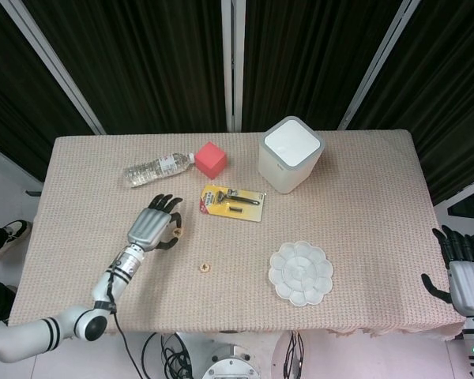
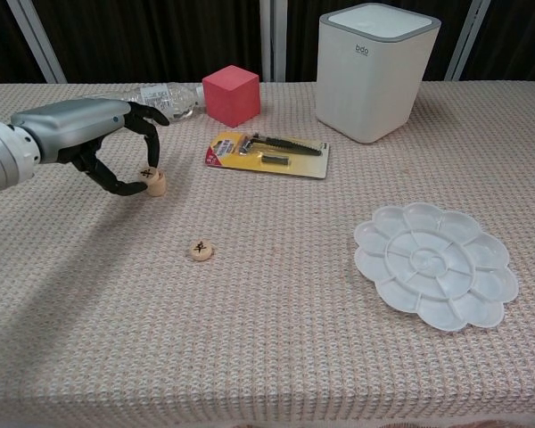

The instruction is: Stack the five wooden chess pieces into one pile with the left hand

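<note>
My left hand (image 2: 89,134) (image 1: 152,225) hovers over the left part of the table and pinches a wooden chess piece (image 2: 146,173) with a black mark between thumb and a finger. That piece is at the top left edge of a short pile of pieces (image 2: 158,185) (image 1: 178,230); I cannot tell whether it rests on the pile. One more piece (image 2: 200,251) (image 1: 205,268) lies flat and alone nearer the front. My right hand (image 1: 464,278) hangs off the table's right edge, fingers spread and holding nothing.
A razor in a yellow pack (image 2: 266,152) lies right of the pile. Behind stand a red cube (image 2: 231,94), a lying water bottle (image 2: 165,96) and a white bin (image 2: 376,70). A white flower-shaped palette (image 2: 433,263) sits at the front right.
</note>
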